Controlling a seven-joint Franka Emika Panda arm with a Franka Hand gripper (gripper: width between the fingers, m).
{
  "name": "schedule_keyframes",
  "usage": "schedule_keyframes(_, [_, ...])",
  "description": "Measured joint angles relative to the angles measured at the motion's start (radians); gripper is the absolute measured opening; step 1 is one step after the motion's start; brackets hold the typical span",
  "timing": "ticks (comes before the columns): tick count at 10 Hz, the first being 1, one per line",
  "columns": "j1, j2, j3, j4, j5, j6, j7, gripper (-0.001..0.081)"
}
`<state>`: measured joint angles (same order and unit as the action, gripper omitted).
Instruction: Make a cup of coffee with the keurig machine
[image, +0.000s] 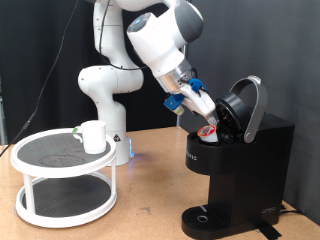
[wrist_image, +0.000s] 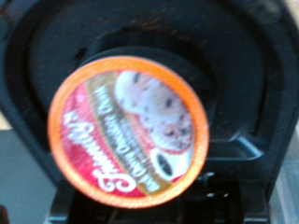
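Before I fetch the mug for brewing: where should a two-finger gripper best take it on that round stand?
Probably the rim of the cup, from above. It stands upright on the top tier of the white stand, mouth open upward, nothing crowding it. Its handle is visible on the left, but one finger inside the wall, one outside, seems safest.

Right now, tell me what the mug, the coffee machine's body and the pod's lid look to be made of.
Mug: likely glazed ceramic; plain white, smooth, thick-walled. Keurig machine: probably moulded plastic; black with a soft sheen, its lid open. Pod lid: seemingly printed foil; flat and slightly shiny, orange-rimmed with a picture and lettering. The gripper is at the open pod chamber.
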<state>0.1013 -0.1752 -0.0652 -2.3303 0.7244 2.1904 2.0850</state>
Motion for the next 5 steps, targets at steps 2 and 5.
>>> schedule_keyframes(2, [0.001,0.004,0.012,-0.008,-0.03,-0.003,0.046,0.0734])
schedule_keyframes(5, [0.011,0.035,0.038,-0.014,-0.021,-0.003,0.067,0.0734])
